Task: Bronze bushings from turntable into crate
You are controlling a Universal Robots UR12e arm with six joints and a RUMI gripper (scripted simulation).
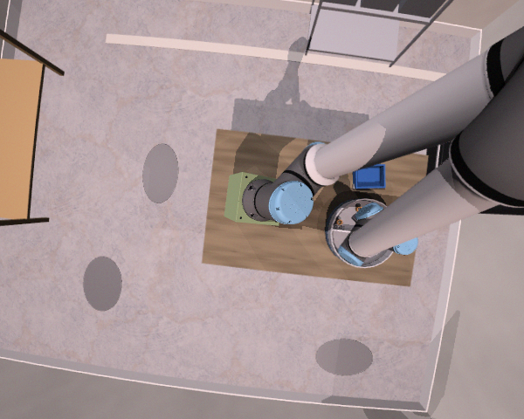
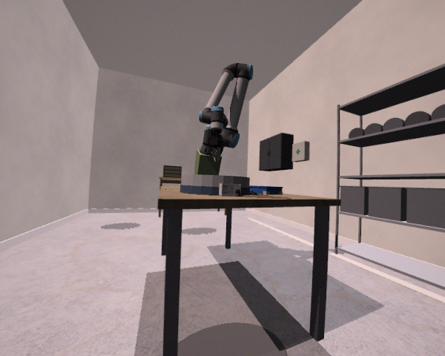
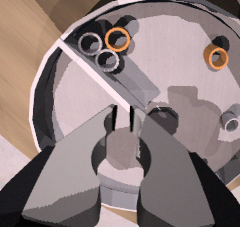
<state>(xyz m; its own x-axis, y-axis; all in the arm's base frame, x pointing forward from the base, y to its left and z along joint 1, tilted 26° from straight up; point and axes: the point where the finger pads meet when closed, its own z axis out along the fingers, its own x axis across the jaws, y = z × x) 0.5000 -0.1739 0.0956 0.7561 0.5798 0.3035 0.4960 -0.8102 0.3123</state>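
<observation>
In the wrist view the round grey turntable fills the frame. Two bronze bushings stand upright on it, one at the far left beside two steel bushings, the other at the far right. A third steel bushing stands at the right rim. My gripper hangs above the turntable's near part, fingers shut with only a thin gap and nothing between them. The blue crate stands on the table beside the turntable.
A white divider wall runs across the turntable, with a dark round hub near its middle. The arm's green pedestal stands on the wooden table. A small grey control box sits at the table's front edge. A shelf rack stands by the wall.
</observation>
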